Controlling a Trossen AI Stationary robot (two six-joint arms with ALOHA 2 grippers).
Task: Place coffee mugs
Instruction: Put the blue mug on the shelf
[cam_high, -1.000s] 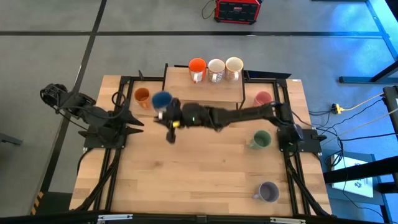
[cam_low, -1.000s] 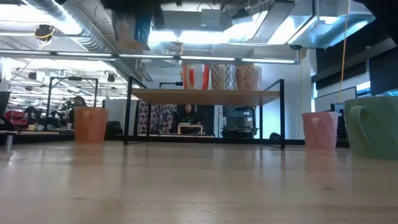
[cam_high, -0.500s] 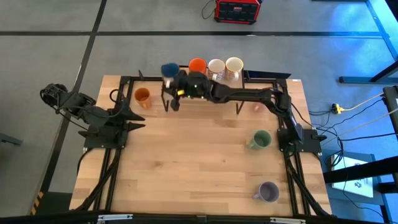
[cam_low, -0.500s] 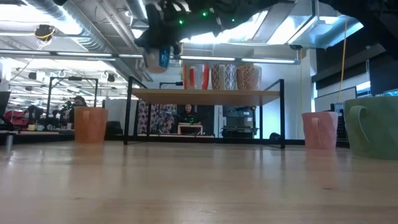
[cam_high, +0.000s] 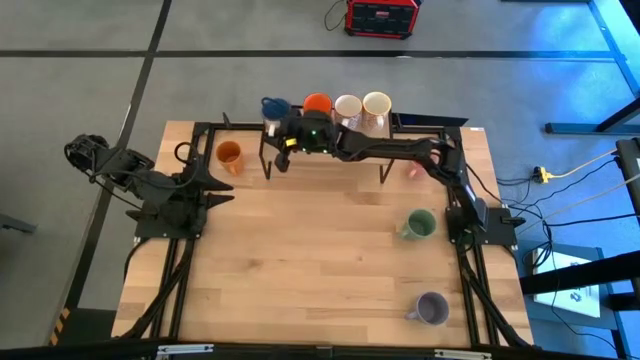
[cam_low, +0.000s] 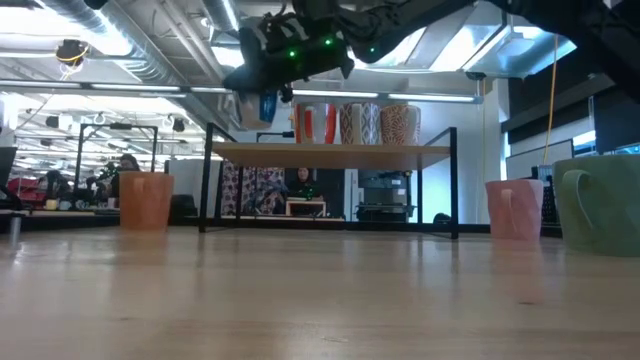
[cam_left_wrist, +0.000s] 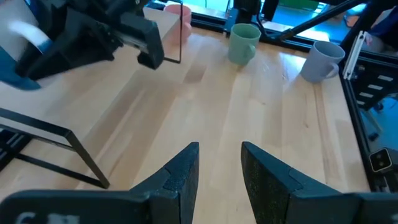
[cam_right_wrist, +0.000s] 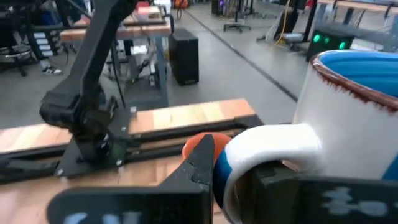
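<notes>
Shelf (cam_high: 300, 140): red (cam_high: 317, 104) and two cream mugs (cam_high: 361, 105) placed. Right gripper (cam_high: 282, 122) pinches blue mug (cam_high: 272, 106) by its handle, over shelf's left end. Table: green (cam_high: 420, 224), lavender (cam_high: 431, 306), amber (cam_high: 229, 154), pink (cam_low: 514, 208) still unplaced. Left gripper (cam_left_wrist: 219, 180) spread, idle at table's left.

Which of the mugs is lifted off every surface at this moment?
The blue mug. The right tool holds it by its handle above the shelf's left end; the others stand on the shelf or table.
</notes>
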